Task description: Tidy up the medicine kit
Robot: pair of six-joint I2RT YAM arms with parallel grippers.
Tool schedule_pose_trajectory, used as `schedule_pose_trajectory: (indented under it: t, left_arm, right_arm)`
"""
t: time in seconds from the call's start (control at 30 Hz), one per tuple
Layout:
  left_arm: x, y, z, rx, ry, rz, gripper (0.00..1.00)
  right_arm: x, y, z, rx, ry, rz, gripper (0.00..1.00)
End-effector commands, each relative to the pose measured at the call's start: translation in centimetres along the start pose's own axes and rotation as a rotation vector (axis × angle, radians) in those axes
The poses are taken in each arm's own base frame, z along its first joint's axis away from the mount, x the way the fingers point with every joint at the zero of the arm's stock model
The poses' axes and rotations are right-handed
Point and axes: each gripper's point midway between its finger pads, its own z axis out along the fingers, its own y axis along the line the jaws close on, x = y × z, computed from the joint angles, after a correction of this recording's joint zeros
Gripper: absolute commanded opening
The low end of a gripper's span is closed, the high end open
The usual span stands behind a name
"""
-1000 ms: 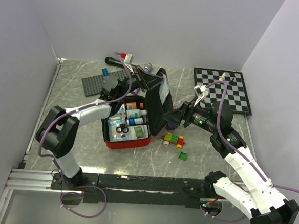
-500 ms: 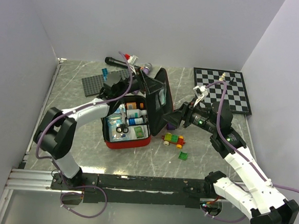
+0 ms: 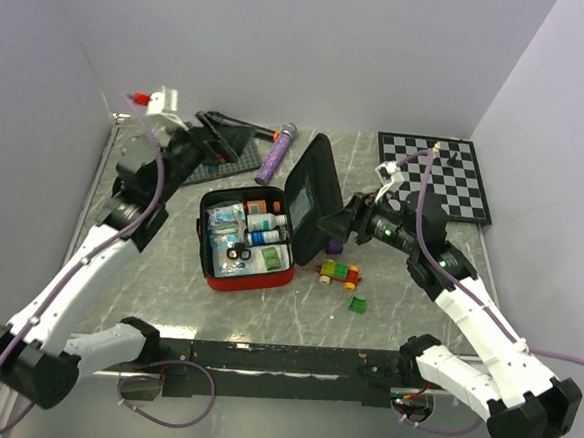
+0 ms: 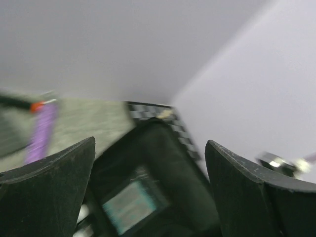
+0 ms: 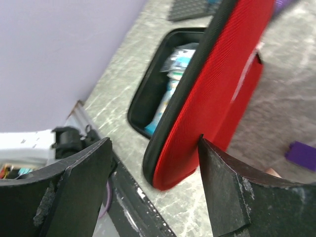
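The grey marbled tabletop (image 3: 167, 290) carries everything. At its centre lies the medicine kit (image 3: 253, 279), a red soft fabric zip case with black lining, opened so that its tray of small bottles (image 3: 268, 222) and packets (image 3: 227, 219) faces up for sorting. Its hinged lid (image 3: 312, 192) stands nearly upright along the tray's right edge. I judge that the right gripper (image 5: 154, 143) is propping it there from the red outer side: in the right wrist view the jaws are spread wide and not clamped, the lid's free edge sits between them, and one finger (image 5: 227, 187) seems to touch the fabric. The black-and-white chessboard (image 3: 437, 174) sits in the upper right of the overhead frame, well apart from the case. The grey studded baseplate (image 3: 234, 158) lies up and left of centre, and neither looks like part of the job. The left gripper (image 4: 150, 143) hangs released and empty over the upper left of the table with its fingers parted toward the lid, probably held clear so the contents can be reached. A purple cylindrical tube (image 3: 274, 156) lies just above the case, possibly waiting to be packed. Small coloured toy bricks (image 3: 338, 272) lie near the case at its lower right.
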Motion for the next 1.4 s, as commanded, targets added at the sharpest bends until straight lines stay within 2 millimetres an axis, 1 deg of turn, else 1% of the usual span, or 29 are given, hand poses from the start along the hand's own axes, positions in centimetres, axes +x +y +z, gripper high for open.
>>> schedule_pose_trajectory:
  t: [0.0,0.03,0.1,0.17,0.23,0.27,0.3,0.37,0.43,0.47,0.5,0.53,0.6,0.63,0.73,0.77,0.8,0.83,0.87,0.93,1.07,1.1,1.17,1.2,1.23,1.27,1.3,1.33,1.37]
  left_arm:
    - [4.5,12.9,-5.8,-0.618,0.115,0.041,0.96]
    - [4.9,13.8,-6.8,-0.654,0.115,0.023,0.96]
    - [5.0,14.8,-8.3,-0.682,0.103,-0.020,0.96]
    - [4.1,15.1,-9.9,-0.695,0.062,-0.050,0.96]
    - [2.7,14.9,-11.0,-0.696,0.012,-0.059,0.96]
    - [1.8,14.6,-11.7,-0.697,-0.018,-0.061,0.96]
    - [0.9,14.1,-12.1,-0.695,-0.047,-0.060,0.96]
    - [-0.5,13.6,-13.0,-0.719,-0.085,-0.050,0.96]
    - [-1.9,13.1,-13.6,-0.740,-0.118,-0.049,0.96]
    - [-2.0,13.0,-13.5,-0.735,-0.120,-0.046,0.96]
    - [-2.1,12.9,-13.1,-0.716,-0.122,-0.045,0.96]
    - [-1.8,12.8,-12.5,-0.692,-0.114,-0.048,0.96]
    - [-0.5,12.9,-10.7,-0.639,-0.061,-0.058,0.96]
    - [0.3,13.0,-9.6,-0.604,-0.021,-0.058,0.96]
    - [3.7,14.6,-6.6,-0.536,0.126,-0.093,0.96]
    - [5.3,14.7,-5.8,-0.492,0.197,-0.121,0.96]
    - [6.2,15.1,-5.4,-0.476,0.237,-0.143,0.96]
    - [7.1,15.5,-5.4,-0.477,0.267,-0.167,0.96]
    - [7.8,15.5,-5.5,-0.468,0.283,-0.178,0.96]
    - [8.4,15.9,-6.7,-0.494,0.273,-0.195,0.96]
    - [9.2,15.7,-10.2,-0.544,0.233,-0.219,0.96]
    - [9.9,15.8,-11.2,-0.555,0.233,-0.239,0.96]
    - [11.1,15.2,-12.6,-0.544,0.248,-0.279,0.96]
    - [11.8,14.8,-13.2,-0.536,0.263,-0.293,0.96]
    - [12.7,14.6,-13.7,-0.532,0.293,-0.303,0.96]
    - [13.3,14.3,-14.2,-0.535,0.313,-0.304,0.97]
    - [14.1,13.9,-14.6,-0.532,0.343,-0.301,0.99]
    - [14.6,13.0,-14.8,-0.501,0.366,-0.293,0.95]
    - [15.1,11.9,-14.9,-0.467,0.389,-0.284,0.91]
  right_arm:
    - [-2.1,0.6,1.4,0.073,-0.012,-0.015,0.76]
    - [-1.8,1.1,2.2,0.087,0.015,-0.037,0.76]
    - [0.0,4.2,4.5,0.034,0.121,-0.124,0.76]
    - [1.9,8.4,5.9,-0.107,0.243,-0.194,0.77]
    - [2.5,10.9,6.1,-0.178,0.255,-0.244,0.79]
    - [2.5,11.6,5.9,-0.211,0.235,-0.259,0.80]
    - [2.4,11.6,5.4,-0.218,0.215,-0.259,0.82]
    - [1.6,9.6,4.7,-0.137,0.149,-0.243,0.83]
    - [1.3,6.8,4.2,-0.066,0.123,-0.180,0.83]
    - [1.6,5.1,4.1,-0.024,0.121,-0.136,0.83]
    - [2.3,3.3,4.2,0.021,0.134,-0.071,0.83]
    - [2.7,2.0,4.2,0.050,0.145,-0.030,0.82]
    - [4.5,0.4,4.7,0.080,0.202,0.020,0.82]
    - [5.3,-0.1,5.0,0.086,0.224,0.032,0.82]
    - [7.5,-0.8,5.6,0.070,0.264,0.080,0.82]
    - [8.1,-1.3,5.8,0.072,0.271,0.087,0.83]
    - [8.4,-1.5,5.9,0.075,0.271,0.088,0.84]
    - [8.5,-2.3,6.2,0.103,0.267,0.092,0.84]
    - [8.5,-3.0,6.4,0.130,0.263,0.094,0.85]
    - [7.9,-4.5,7.0,0.179,0.231,0.103,0.85]
    - [4.7,-6.8,9.2,0.226,0.130,0.130,0.85]
    - [3.4,-7.0,10.1,0.232,0.107,0.121,0.85]
    - [2.2,-8.2,12.4,0.254,0.105,0.083,0.85]
    - [0.4,-8.2,13.8,0.249,0.086,0.065,0.85]
    - [0.2,-9.1,15.1,0.255,0.099,0.057,0.85]
    - [-0.7,-9.5,16.4,0.247,0.098,0.051,0.84]
    - [-0.5,-10.4,17.6,0.252,0.119,0.061,0.84]
    - [-0.8,-10.8,18.7,0.237,0.121,0.064,0.84]
    - [-0.2,-11.7,19.9,0.225,0.151,0.077,0.84]
